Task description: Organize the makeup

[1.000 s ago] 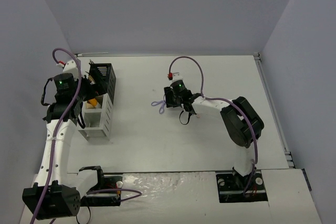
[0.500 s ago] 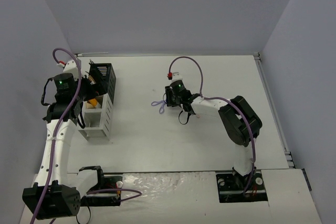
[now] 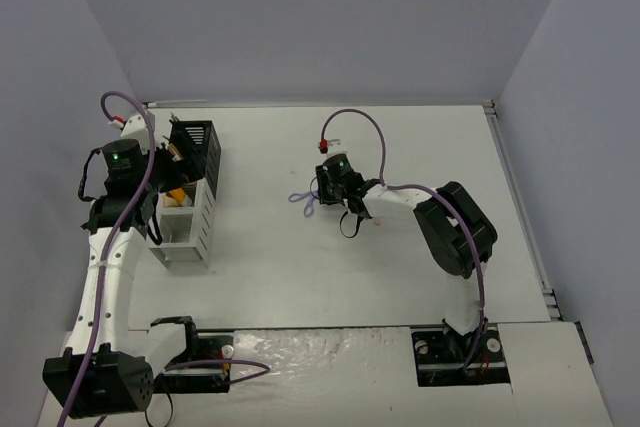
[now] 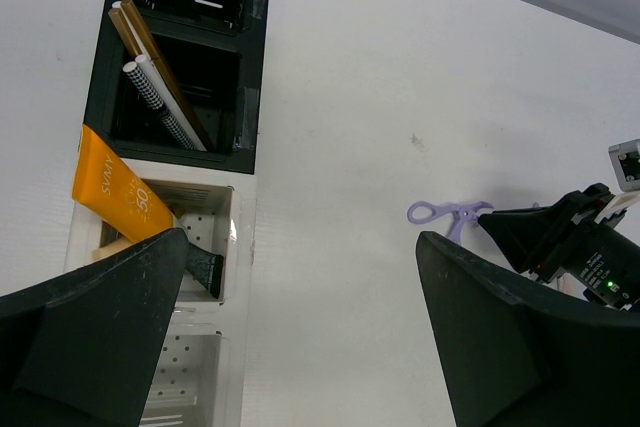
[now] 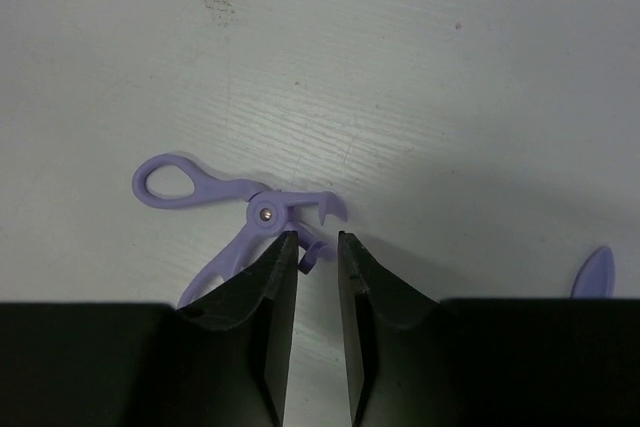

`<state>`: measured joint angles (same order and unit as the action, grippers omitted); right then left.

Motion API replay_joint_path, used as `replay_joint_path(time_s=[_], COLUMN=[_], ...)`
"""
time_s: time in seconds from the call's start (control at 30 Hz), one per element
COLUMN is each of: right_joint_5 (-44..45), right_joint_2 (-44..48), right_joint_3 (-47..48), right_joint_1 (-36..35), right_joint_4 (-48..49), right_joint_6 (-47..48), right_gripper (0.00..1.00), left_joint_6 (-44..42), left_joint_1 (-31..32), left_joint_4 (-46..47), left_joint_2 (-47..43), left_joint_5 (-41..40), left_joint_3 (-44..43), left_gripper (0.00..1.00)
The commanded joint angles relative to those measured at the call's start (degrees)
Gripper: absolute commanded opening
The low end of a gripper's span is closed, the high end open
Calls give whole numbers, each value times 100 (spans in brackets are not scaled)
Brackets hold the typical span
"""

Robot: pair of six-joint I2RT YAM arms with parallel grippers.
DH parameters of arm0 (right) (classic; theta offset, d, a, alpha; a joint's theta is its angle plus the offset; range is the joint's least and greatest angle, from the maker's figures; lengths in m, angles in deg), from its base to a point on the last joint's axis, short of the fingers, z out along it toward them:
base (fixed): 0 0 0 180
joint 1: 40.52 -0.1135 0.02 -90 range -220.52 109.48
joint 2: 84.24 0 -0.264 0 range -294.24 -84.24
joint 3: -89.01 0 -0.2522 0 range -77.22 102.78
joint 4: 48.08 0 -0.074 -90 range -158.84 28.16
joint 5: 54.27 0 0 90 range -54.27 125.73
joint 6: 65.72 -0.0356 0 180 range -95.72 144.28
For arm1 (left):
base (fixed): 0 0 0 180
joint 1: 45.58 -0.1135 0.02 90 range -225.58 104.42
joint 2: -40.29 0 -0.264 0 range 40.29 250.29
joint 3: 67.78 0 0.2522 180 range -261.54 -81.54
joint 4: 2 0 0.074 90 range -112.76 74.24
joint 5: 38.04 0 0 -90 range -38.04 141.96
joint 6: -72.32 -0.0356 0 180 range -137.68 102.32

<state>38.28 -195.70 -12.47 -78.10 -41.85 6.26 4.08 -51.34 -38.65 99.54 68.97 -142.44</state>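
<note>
Forward, right arm (image 3: 400, 197) low; fingers (image 5: 268, 287) narrowly astride purple looped tool (image 5: 262, 214)

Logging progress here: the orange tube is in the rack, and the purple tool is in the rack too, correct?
Not quite. The orange tube is in the rack, but the purple tool lies on the table, right at the right gripper's tips. The right wrist view shows it.
</note>
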Motion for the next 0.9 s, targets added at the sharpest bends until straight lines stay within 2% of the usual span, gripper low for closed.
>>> replay_joint_path(time_s=[0.0, 0.27, 0.47, 0.57, 0.77, 0.87], right_joint_5=[77, -20, -467, -653, -1057, -1244], right_joint_2=[57, 242, 962, 1493, 2596, 2966], right_joint_3=[191, 85, -264, -524, -1129, -1403], right_joint_1=[-37, -21, -21, -13, -21, -20], right_joint_4=[305, 441, 813, 1051, 1707, 2036], right_joint_6=[-26, 61, -20, -278, -866, -1117], right_gripper=[17, 0, 0, 0, 0, 0], left_joint_6=[122, 196, 478, 699, 1117, 1413], left_joint_1=[-48, -48, 160, 491, 1687, 2050], left_joint_4=[395, 467, 613, 670, 827, 1035], left_joint_2=[-3, 45, -79, -181, -346, -360], left_joint_5=[161, 395, 681, 710, 338, 301], left_joint_3=[-91, -80, -4, 75, 197, 291], left_gripper=[97, 97, 97, 97, 97, 97])
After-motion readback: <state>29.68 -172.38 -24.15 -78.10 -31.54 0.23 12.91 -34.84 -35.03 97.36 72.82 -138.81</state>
